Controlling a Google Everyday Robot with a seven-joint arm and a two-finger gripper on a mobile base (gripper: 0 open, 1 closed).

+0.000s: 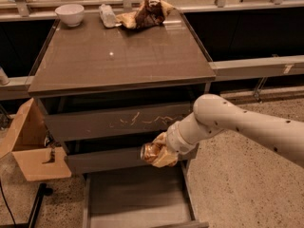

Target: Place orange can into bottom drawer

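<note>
Above one open bottom drawer (133, 201), one pincer (162, 155) grips one orange can (150, 152).

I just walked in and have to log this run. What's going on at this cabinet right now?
The robot's single arm reaches in from the right. Its gripper is closed around the orange can, holding it in the air in front of the plain middle drawer front, just under the scratched drawer. The bottom drawer stands pulled open below, and the can is not yet in it. A white bowl, a clear bottle and a snack bag sit at the back of the cabinet top.
</note>
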